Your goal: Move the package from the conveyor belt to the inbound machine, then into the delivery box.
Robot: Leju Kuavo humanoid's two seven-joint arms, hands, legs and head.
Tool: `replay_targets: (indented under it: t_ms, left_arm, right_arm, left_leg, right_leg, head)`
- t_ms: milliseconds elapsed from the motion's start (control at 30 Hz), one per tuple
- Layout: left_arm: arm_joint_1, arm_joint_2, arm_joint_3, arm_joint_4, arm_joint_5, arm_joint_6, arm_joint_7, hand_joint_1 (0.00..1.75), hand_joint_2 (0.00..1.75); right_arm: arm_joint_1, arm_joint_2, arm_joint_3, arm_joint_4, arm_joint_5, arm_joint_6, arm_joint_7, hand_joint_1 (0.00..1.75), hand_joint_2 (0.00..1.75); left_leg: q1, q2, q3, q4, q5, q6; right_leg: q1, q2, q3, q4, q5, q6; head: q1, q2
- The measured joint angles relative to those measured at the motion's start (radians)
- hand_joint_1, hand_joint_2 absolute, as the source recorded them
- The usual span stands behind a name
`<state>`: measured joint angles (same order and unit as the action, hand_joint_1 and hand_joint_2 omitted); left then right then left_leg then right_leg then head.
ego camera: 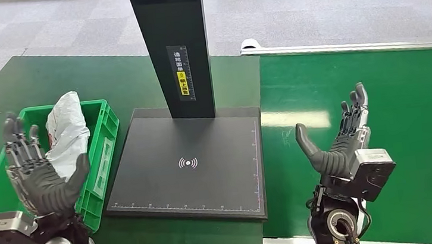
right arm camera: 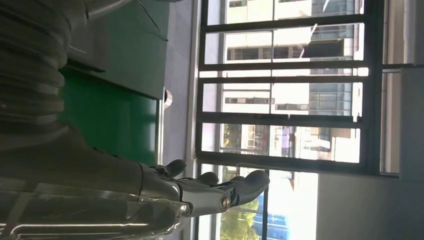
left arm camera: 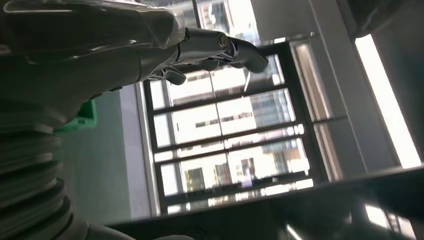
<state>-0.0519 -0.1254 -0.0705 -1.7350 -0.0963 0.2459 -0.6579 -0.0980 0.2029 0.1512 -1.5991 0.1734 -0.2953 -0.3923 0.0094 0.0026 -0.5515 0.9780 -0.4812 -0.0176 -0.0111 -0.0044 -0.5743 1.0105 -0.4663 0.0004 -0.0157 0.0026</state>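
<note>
Head view: white crumpled plastic-wrapped package [ego camera: 66, 133] sits in the green slatted plastic delivery box [ego camera: 103, 146] at 9 o'clock, leaning upright, long axis running roughly 12-to-6, top end poking above the box rim. Left hand [ego camera: 38, 172] raised palm-up at 8 o'clock, fingers spread wide, holding nothing, just beside the package on its near side and partly overlapping it. Right hand [ego camera: 342, 142] at 4 o'clock over the green conveyor belt [ego camera: 404, 116], also spread wide and empty, well apart from the package. Black flat scanner pad of the inbound machine [ego camera: 188, 163] at centre with its black upright post [ego camera: 173, 42] at 12 o'clock, nothing on the pad. No package visible on the belt. Judgement: package looks delivered; left hand is much the nearer if anything needs nudging, package lies up-and-right of its palm. Left wrist view: left hand's dark fingers [left arm camera: 235, 50] extended, nothing between them, windows behind, green box corner [left arm camera: 82, 116] near the palm. Right wrist view: right hand's fingers [right arm camera: 240, 187] extended, empty, green belt edge beside.
</note>
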Motion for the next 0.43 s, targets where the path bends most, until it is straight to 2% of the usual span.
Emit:
replay_targets:
  t_ms: [200,433]
  left_arm:
    - [0.045,-0.037,-0.097,0.056,0.032,-0.034,0.048,0.0,1.75]
    - [0.065,-0.06,-0.129,0.114,0.052,-0.048,0.061,0.0,1.75]
  right_arm:
    - [0.034,0.0,0.02,0.06,0.013,0.036,-0.004,0.0,1.75]
    - [0.061,0.0,0.029,0.093,0.017,0.039,-0.01,0.0,1.75]
  left_leg:
    - [0.0,0.0,0.0,0.0,0.0,0.0]
    - [0.0,0.0,0.0,0.0,0.0,0.0]
  right_leg:
    - [0.0,0.0,0.0,0.0,0.0,0.0]
    - [0.0,0.0,0.0,0.0,0.0,0.0]
  head:
    - [0.0,0.0]
    - [0.0,0.0]
